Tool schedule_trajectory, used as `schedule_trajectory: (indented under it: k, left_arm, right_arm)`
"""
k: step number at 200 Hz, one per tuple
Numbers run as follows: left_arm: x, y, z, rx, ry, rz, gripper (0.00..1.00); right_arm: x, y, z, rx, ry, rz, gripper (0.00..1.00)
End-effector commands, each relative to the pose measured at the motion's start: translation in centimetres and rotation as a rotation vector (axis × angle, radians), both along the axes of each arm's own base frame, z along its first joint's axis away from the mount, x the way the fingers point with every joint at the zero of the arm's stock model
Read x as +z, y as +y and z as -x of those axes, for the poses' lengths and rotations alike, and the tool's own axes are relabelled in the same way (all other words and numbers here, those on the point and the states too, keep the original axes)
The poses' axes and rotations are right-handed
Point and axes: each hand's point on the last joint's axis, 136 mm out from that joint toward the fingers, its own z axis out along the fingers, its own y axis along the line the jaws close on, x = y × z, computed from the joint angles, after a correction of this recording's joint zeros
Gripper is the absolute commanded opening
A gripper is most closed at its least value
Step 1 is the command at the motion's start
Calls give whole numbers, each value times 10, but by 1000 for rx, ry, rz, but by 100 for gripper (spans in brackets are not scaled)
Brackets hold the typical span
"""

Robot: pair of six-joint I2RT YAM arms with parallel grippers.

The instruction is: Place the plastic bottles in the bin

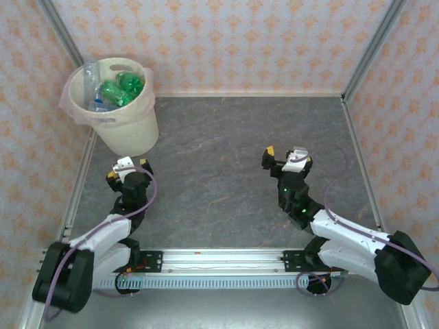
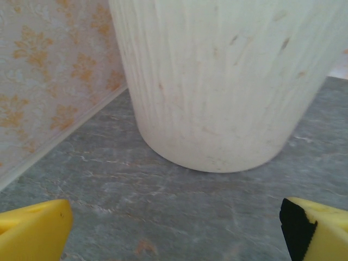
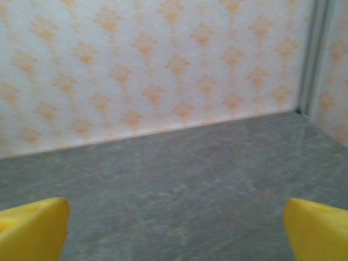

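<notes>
Tabletop (image 1: 226, 171) grey, marbled; floral walls (image 1: 240, 41) around; bin (image 1: 127, 127) with plastic bottles (image 1: 118, 89) at far-left corner; left gripper (image 1: 128, 168), right gripper (image 1: 287, 156) jaws apart.

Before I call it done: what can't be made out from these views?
Bottle count: top view, plastic bottles overlap in the bin; upper ones and its wall hide the rest.
Bin's rim and inside: left wrist view, cut off by the top edge.

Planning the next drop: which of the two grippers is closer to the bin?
The left gripper: it sits just in front of the bin, facing its wall. The right gripper stands far off across the table.
</notes>
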Motion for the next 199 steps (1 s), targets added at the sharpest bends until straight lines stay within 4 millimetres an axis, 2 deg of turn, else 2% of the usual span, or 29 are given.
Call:
schedule_trajectory:
  k: [1, 11, 21, 42, 66, 73, 87, 111, 118, 129, 154, 163, 199]
  left_arm:
    - [30, 12, -13, 52, -172, -29, 99]
    - [30, 11, -17, 31, -199, -32, 99]
    - [32, 9, -22, 12, -220, -32, 99]
    - [38, 5, -32, -35, -267, -29, 99]
    - [24, 9, -55, -65, -177, 25, 99]
    - [23, 9, -59, -82, -175, 34, 99]
    - [22, 5, -64, -134, -168, 34, 99]
    - [20, 7, -51, -129, -255, 16, 100]
    - [13, 4, -52, -144, -236, 24, 99]
    - [20, 5, -48, -146, -285, 6, 100]
    - [12, 5, -50, -140, -243, 16, 99]
    - [18, 5, -49, -142, -274, 10, 99]
    - [18, 6, -48, -133, -269, 10, 99]
  right_arm:
    - [-13, -25, -7, -99, 1, 50, 100]
    - [-27, -37, -10, -155, 39, 74, 100]
    - [-30, -53, -11, -252, 57, 81, 100]
    - [-32, -74, -15, -317, 57, 98, 100]
    - [-40, -94, -17, -326, 37, 59, 100]
    - [-49, -99, -19, -328, 51, 53, 100]
    - [-56, -101, -24, -307, 48, 43, 100]
    - [-60, -103, -26, -297, 13, 71, 100]
    - [-59, -100, -29, -269, 8, 73, 100]
    - [-57, -93, -33, -202, -5, 73, 100]
    - [-60, -85, -40, -110, 3, 94, 100]
    - [-62, -84, -39, -83, -11, 96, 100]
    - [-66, -91, -40, -75, -14, 63, 100]
